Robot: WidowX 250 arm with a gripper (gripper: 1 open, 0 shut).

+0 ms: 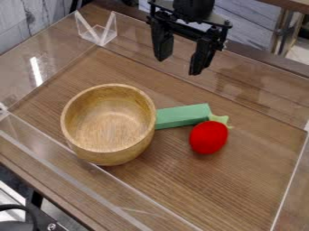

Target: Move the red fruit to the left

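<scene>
A: The tool (pixel 179 56) hangs above the wooden surface (pixel 241 180), fingers spread wide, gripping nothing.

B: And the red fruit (pixel 209 137) sits below, touching the green block (pixel 183 115), right of the wooden bowl (pixel 108 123).

Small, smooth, bright red fruit (pixel 209 137), rounded and slightly egg-shaped. Resting on the wooden surface, lower right of centre in frame.

No text, label, brand, number or sign can be read anywhere in this view. The surfaces of the objects and the table carry no legible markings.
</scene>
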